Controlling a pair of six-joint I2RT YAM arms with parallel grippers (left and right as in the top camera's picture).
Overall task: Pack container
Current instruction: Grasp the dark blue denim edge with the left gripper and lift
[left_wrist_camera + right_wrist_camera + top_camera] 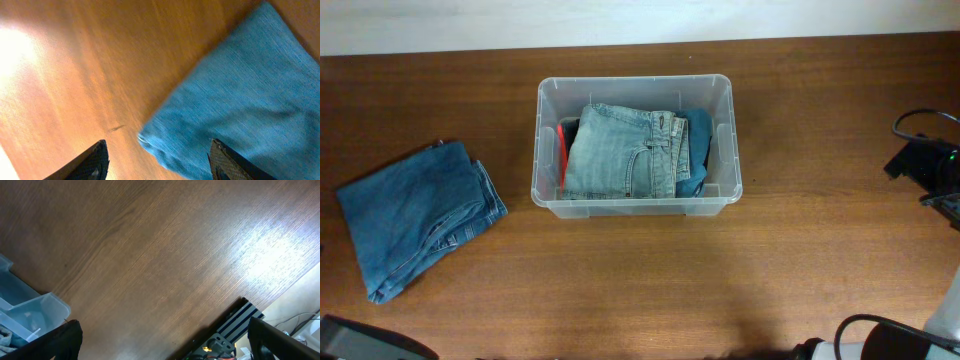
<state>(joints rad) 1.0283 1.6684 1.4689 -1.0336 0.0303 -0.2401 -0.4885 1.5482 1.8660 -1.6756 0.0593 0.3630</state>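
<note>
The clear plastic container (724, 110) stands at the table's middle. It holds folded light denim jeans (620, 152) on top, a red item (561, 150) at its left wall and a teal garment (698, 150) at its right. A second folded pair of blue jeans (415, 215) lies on the table at the far left. My left gripper (157, 162) is open and empty, well above the table near these jeans' edge (240, 100). My right gripper (165, 342) is open and empty above bare wood, with a container corner (30, 311) at its left.
The wooden table (800, 260) runs across the view. The right arm's black body and cables (925, 160) sit at the right edge. A black ribbed rail (240, 320) lies at the table's edge in the right wrist view.
</note>
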